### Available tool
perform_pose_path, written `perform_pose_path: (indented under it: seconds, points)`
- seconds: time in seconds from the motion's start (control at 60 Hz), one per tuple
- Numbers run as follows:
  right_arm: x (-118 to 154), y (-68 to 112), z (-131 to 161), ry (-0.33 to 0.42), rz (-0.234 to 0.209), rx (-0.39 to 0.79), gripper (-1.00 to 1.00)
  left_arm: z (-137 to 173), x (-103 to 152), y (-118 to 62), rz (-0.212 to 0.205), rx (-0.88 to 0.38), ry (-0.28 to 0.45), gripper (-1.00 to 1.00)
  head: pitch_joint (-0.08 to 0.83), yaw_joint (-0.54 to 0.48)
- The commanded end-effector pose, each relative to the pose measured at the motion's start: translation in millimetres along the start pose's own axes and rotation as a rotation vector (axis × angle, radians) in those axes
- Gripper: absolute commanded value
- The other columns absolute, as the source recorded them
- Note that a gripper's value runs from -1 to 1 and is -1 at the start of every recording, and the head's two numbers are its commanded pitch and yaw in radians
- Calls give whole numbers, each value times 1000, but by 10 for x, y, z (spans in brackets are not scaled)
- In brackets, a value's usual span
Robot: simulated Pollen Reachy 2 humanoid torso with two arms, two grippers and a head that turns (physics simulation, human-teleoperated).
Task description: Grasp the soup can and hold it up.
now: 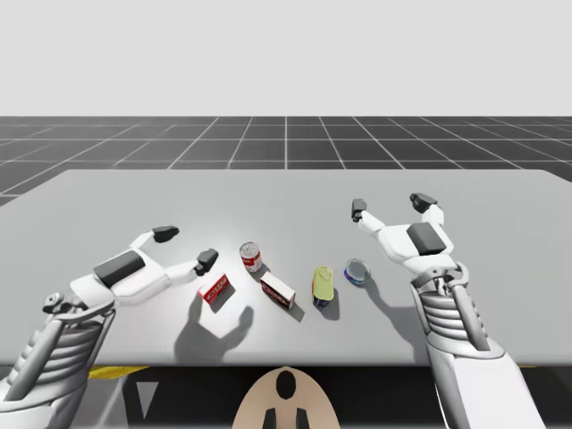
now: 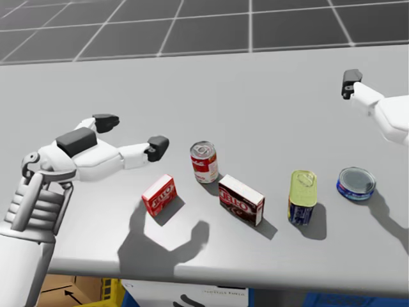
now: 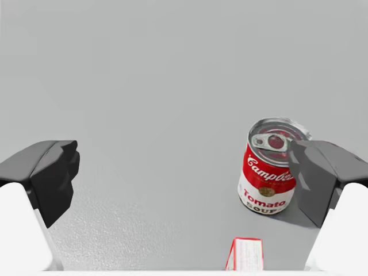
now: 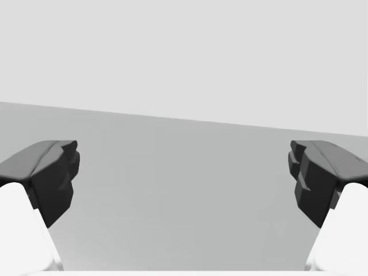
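The soup can point(image 1: 251, 257) is seen upright on the worktop point(image 1: 134, 197), w/ a red box point(image 1: 215, 290) & a darker box point(image 1: 278, 290) near it on the robot's side. The left end effector point(image 1: 186, 248) is spread wide, nothing gripped; in its wrist view the can is found just ahead, partly hidden by one finger point(image 3: 316, 178). The right end effector point(image 1: 391, 206) is likewise spread & empty, well apart from the can, beyond a yellow tin point(image 1: 323, 284) & a blue tin point(image 1: 356, 271).

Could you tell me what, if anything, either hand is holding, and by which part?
Nothing is held: left hand and right hand are open; the soup can stands free on the table.
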Motion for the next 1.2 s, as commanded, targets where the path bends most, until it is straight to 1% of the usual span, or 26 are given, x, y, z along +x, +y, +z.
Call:
perform_pose_path:
  seconds: [0.017,0.083,0.133,0.267,0.433,0.567,0.633,0.683,0.75,0.8,0.95,1.0,1.2]
  points:
    - [0,-9,-3,-1,-2,-1,-1000,-65,-111,-80,-23,-82,96,-1000,620,158]
    - [3,-14,-3,-1,-2,-2,-1000,-104,-136,-105,-32,-120,119,-1000,620,158]
    - [6,-18,-4,-2,-4,-1,-1000,-141,-154,-125,-20,-157,139,-1000,618,159]
    - [13,-28,-5,-2,-6,-3,-1000,-312,-230,-169,-9,-212,189,-1000,616,159]
    - [18,-35,-6,-2,-9,-2,-1000,-523,-290,-257,-24,-249,215,-1000,617,158]
    - [29,-46,-4,-5,-13,-3,-1000,-706,-314,-295,-30,-244,229,-1000,613,155]
    - [40,-56,-2,-8,-16,-4,-1000,-823,-345,-325,-26,-243,239,-1000,612,151]
    - [44,-61,-2,-9,-17,-4,-1000,-863,-359,-338,-30,-239,239,-1000,611,149]
    - [55,-69,-1,-12,-20,-6,-1000,-971,-401,-376,-51,-233,248,-1000,610,142]
    - [62,-74,-2,-14,-21,-7,-1000,-1019,-417,-399,-48,-239,254,-1000,609,140]
    - [82,-83,5,-20,-26,-7,-1000,-1175,-445,-457,-66,-225,264,-1000,608,130]
    - [88,-85,7,-22,-27,-6,-1000,-1224,-455,-464,-60,-221,268,-1000,608,125]
    - [112,-105,21,-29,-31,-8,-1000,-1311,-498,-469,-57,-206,272,-1000,603,115]
